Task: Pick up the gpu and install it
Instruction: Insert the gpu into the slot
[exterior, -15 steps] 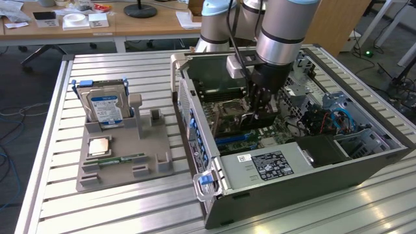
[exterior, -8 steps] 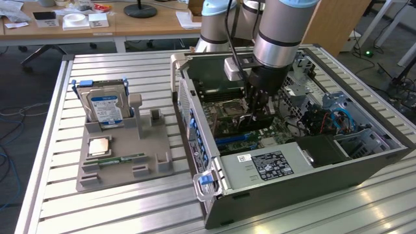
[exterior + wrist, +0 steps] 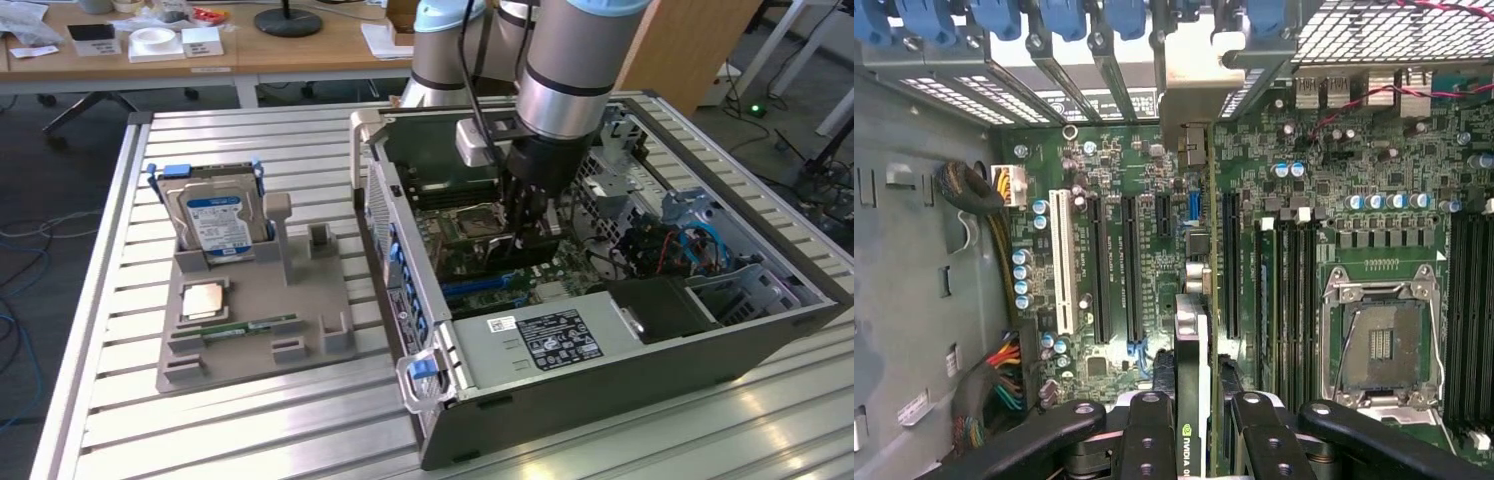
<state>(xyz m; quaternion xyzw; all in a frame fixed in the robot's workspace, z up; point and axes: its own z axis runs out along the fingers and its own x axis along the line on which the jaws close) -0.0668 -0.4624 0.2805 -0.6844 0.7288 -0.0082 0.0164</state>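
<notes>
Slatted aluminium desk [image 3: 267, 420], office room with wooden tables behind, carries the open PC case [image 3: 601, 390] (power supply sticker [image 3: 550, 338] too small to read) and a grey fixture [image 3: 240, 350] holding the hard drive [image 3: 220, 225], blue-white label unreadable. Gripper [image 3: 531, 220] is down inside the case, clamped on the gpu [image 3: 1192, 340], which stands edge-on over the motherboard [image 3: 1124, 180] slots, silvery bracket [image 3: 1189, 90] at the rear wall. NVIDIA logo [image 3: 1192, 440] reads on the card edge between the fingers [image 3: 1151, 435]; can't tell if it's seated
</notes>
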